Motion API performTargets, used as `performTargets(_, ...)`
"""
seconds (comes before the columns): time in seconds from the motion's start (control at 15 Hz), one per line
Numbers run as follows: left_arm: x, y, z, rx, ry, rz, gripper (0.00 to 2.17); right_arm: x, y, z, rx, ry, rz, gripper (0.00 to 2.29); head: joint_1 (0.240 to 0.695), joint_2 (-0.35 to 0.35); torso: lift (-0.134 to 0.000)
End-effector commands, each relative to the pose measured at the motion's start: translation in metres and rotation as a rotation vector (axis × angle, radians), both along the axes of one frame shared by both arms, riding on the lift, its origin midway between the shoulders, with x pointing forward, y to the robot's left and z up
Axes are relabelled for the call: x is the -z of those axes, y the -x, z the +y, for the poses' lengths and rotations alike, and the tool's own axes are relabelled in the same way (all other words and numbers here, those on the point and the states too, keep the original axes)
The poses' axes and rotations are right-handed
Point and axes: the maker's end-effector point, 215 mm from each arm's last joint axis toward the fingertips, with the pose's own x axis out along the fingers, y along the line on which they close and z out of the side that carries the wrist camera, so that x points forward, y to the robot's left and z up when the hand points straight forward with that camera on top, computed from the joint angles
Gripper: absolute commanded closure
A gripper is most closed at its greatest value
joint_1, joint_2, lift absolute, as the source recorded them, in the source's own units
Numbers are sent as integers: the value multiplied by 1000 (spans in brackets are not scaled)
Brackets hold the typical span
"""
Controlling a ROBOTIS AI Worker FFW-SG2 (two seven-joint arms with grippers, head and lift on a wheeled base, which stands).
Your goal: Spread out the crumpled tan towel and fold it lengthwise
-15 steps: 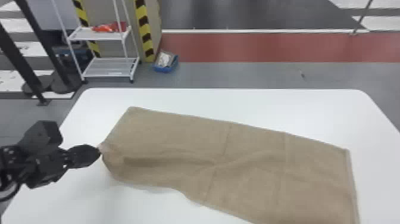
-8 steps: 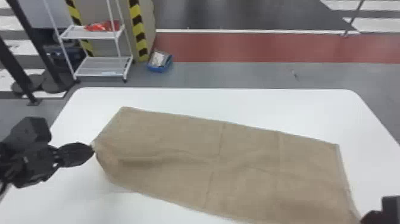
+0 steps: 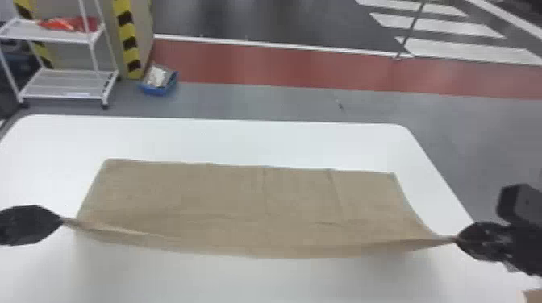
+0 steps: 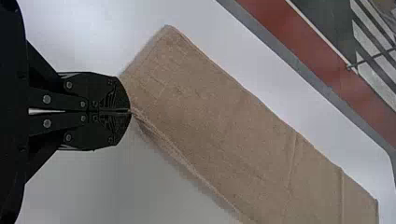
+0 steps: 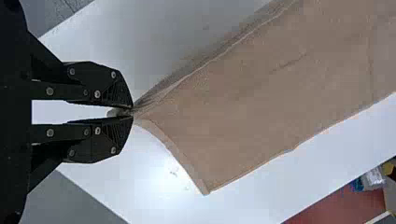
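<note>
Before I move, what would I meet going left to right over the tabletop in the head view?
Left gripper → tan towel, pinched at both ends → right gripper.

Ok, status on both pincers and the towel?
Left pincer shut on near left corner; right pincer on near right. Towel spread, near edge lifted, faint creases.

Tan towel (image 3: 242,201) between left claw (image 3: 60,221) and right claw (image 3: 458,239)
</note>
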Motion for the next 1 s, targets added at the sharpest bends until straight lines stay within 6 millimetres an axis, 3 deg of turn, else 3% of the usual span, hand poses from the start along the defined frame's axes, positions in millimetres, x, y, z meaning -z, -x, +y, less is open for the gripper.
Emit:
performTargets(0.0,3,3,-9,2,-2,19,1409,1,-20,-30,56,-20,-8,994,695,-249,-124)
performTargets(0.47,-3,-13,-37,-17,23,30,1409,-12,-75,-57,146,-96,-72,994,695,-336,-124)
performTargets(0.67,-7,-27,-50,-37,35,30,1409,-15,-95,-47,145,-111,-81,994,695,-343,-124)
performTargets(0.93,2,-49,-65,-69,56,58,1409,-18,-117,-46,210,-150,-83,994,695,-335,-124)
